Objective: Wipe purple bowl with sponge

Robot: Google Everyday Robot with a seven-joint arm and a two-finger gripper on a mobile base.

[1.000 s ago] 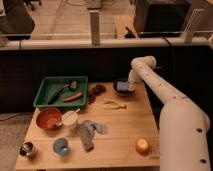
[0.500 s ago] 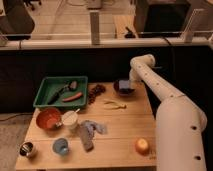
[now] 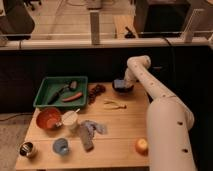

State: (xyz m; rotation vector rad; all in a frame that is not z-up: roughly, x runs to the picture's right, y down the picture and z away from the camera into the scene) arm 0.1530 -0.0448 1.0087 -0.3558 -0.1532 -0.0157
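The wooden table [image 3: 120,130] is seen carrying everything, and the white arm [image 3: 160,107] is stretched from the near right corner to the far edge. A green bin [image 3: 46,90] is set at the far left, with an orange bowl [image 3: 48,118], a white cup [image 3: 70,119], a grey cloth [image 3: 89,133], a blue cup [image 3: 60,146] and an orange fruit [image 3: 142,145] spread nearer.

The purple bowl [image 3: 122,89] is placed at the far edge, right of centre, directly under the gripper [image 3: 121,82]. It is judged rigid, light and smooth, so it may be slid or tipped by sideways pressure; the wiping force is best directed downward into the basin.

A blue patch at the bowl's mouth is taken to be the sponge [image 3: 119,83]. It is judged soft, light and compressible, best pinched across its narrow sides near the middle so that the lower face is left free for wiping. The gripper's fingers are closed on it.
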